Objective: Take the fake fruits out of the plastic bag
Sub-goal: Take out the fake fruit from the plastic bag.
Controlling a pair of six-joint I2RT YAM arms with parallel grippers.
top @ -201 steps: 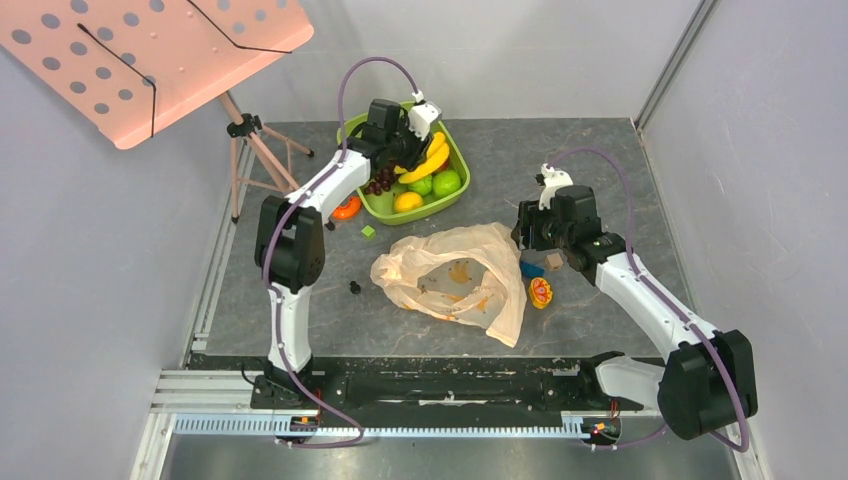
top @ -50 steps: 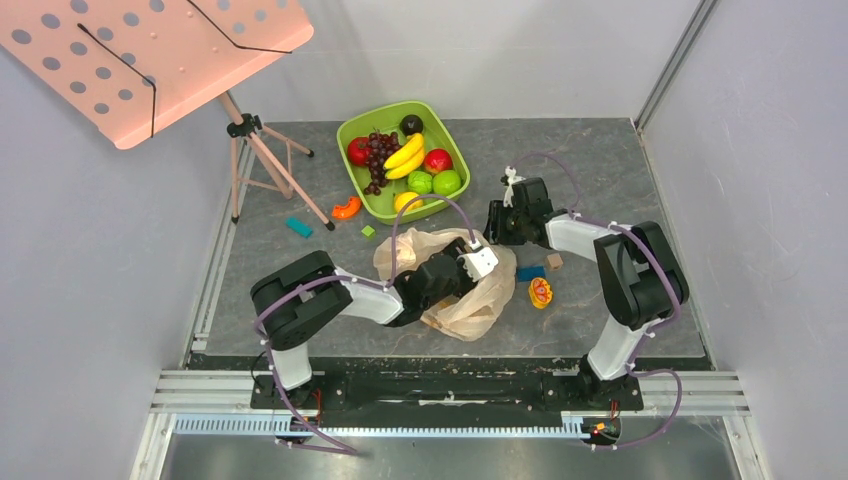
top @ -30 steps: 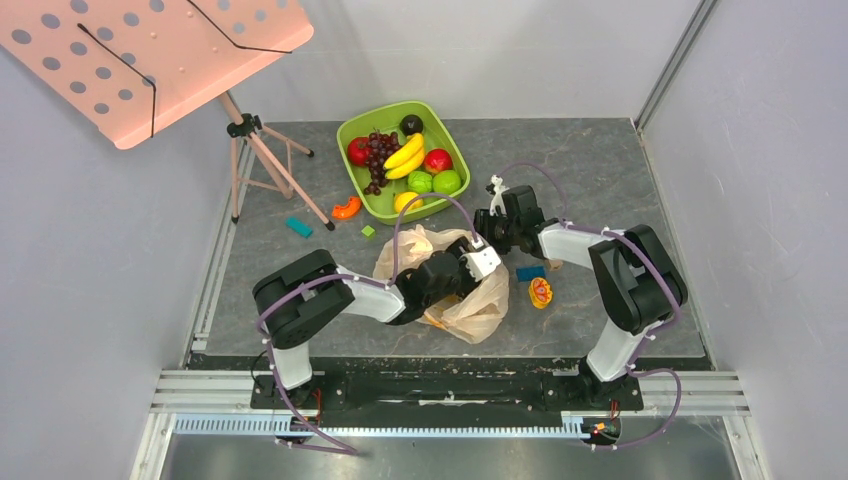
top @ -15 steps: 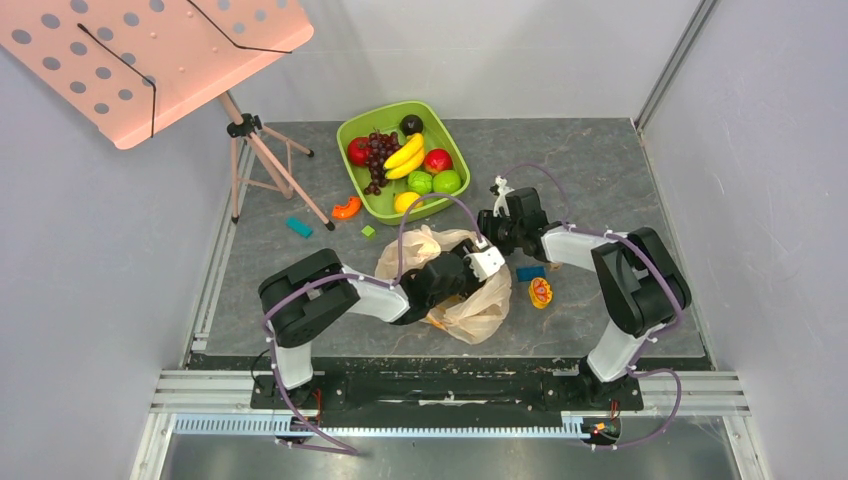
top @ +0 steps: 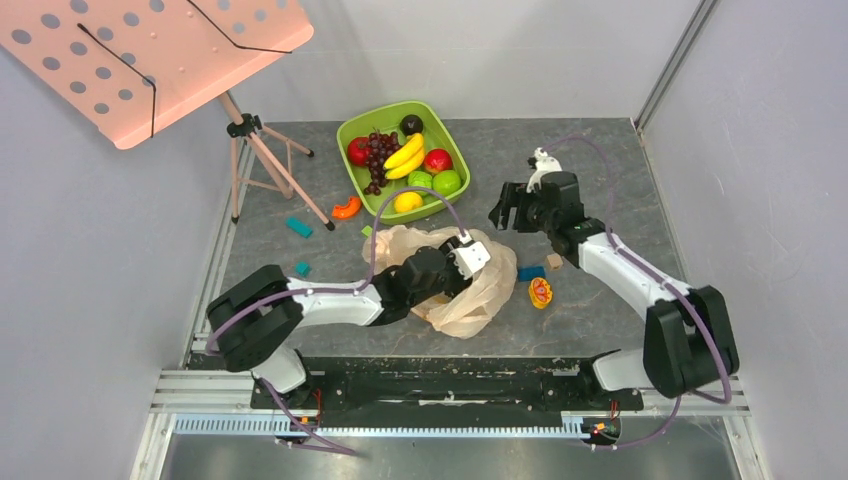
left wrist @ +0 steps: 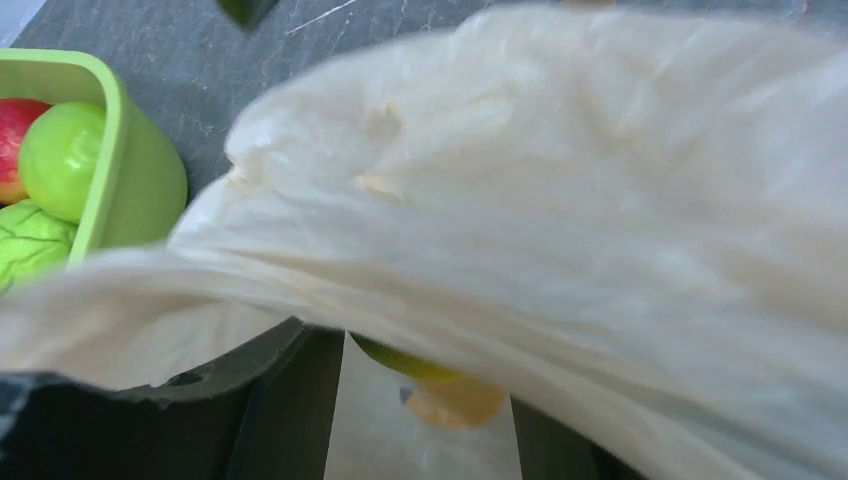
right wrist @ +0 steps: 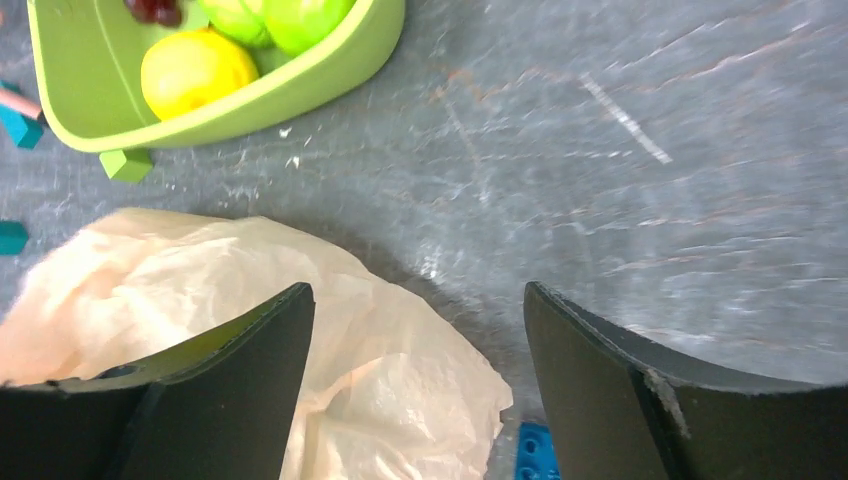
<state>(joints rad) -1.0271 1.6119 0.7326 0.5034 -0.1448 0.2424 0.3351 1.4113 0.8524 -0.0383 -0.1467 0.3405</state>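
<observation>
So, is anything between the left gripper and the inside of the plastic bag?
Yes: a crumpled fold of the plastic bag itself drapes across the left gripper in its wrist view, hiding most of what lies ahead. Only a blurred yellowish patch shows beneath it.

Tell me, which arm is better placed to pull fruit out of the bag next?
Left, probably. The left gripper is at the plastic bag, with a yellow shape between its fingers; the right gripper hangs open, off to the side.
</observation>
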